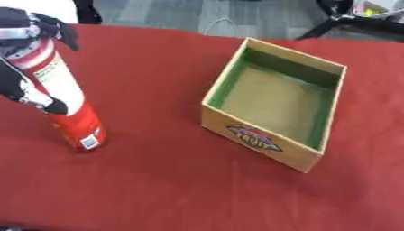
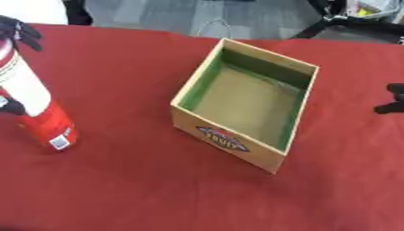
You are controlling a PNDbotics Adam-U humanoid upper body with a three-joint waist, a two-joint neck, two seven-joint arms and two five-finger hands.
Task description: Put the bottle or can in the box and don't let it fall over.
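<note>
Now | left hand [image 1: 24,90] fingers wrapped round the tall red can [image 1: 67,106], upright on the red table [image 1: 158,180] | box [image 1: 272,103] sits apart, empty | right hand [image 2: 392,99] waits aside, fingers unclear

can [image 1: 69,106] left on table [image 1: 158,189], box [image 1: 274,104] right

A tall red-and-white can [image 1: 65,98] stands upright at the desk's left side; the open wooden box [image 1: 274,103], green-lined with a label in front, sits well apart.
</note>
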